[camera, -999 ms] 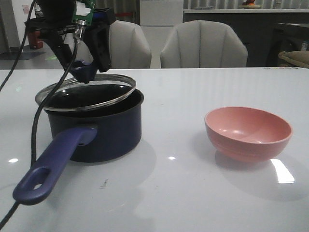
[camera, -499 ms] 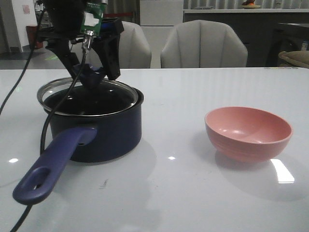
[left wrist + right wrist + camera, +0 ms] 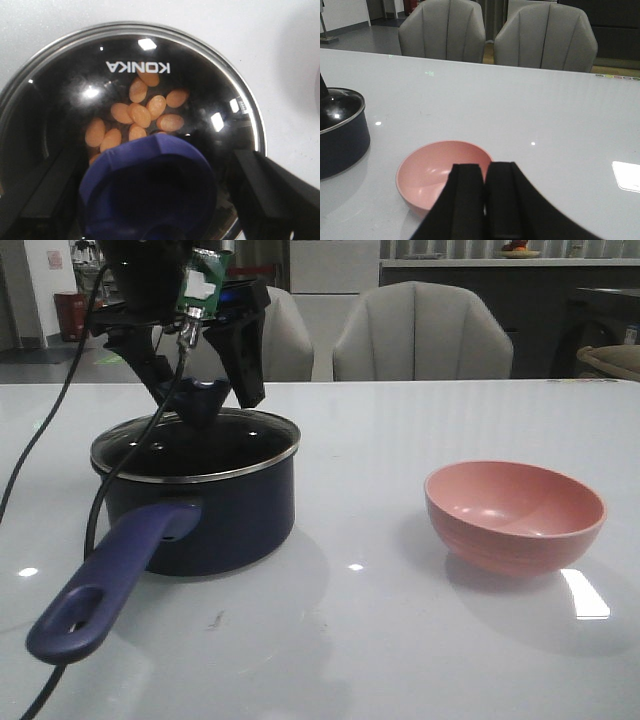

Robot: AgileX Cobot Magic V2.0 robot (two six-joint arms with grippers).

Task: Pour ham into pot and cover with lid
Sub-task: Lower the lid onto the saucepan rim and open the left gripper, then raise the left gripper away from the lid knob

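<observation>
The dark navy pot (image 3: pixel 200 520) stands at the table's left, its long blue-purple handle (image 3: pixel 110 580) pointing toward the front edge. The glass lid (image 3: pixel 195 445) lies flat on the pot's rim. Through the lid (image 3: pixel 200 70) I see the orange-pink ham (image 3: pixel 142 115) on the black bottom. My left gripper (image 3: pixel 205 400) hangs over the lid, open, with a finger on each side of the navy knob (image 3: pixel 150 195) and a gap showing between them. My right gripper (image 3: pixel 485 175) is shut on nothing, above the near side of the pink bowl (image 3: pixel 440 170).
The pink bowl (image 3: pixel 515 515) stands empty at the right of the table. Two grey chairs (image 3: pixel 420 335) stand behind the far edge. A black cable (image 3: pixel 95 510) hangs from the left arm past the pot's handle.
The lid, tilted and held above the pot a second ago, has come down flat onto the rim. The left gripper's fingers have spread away from the knob. The right arm stayed still.
</observation>
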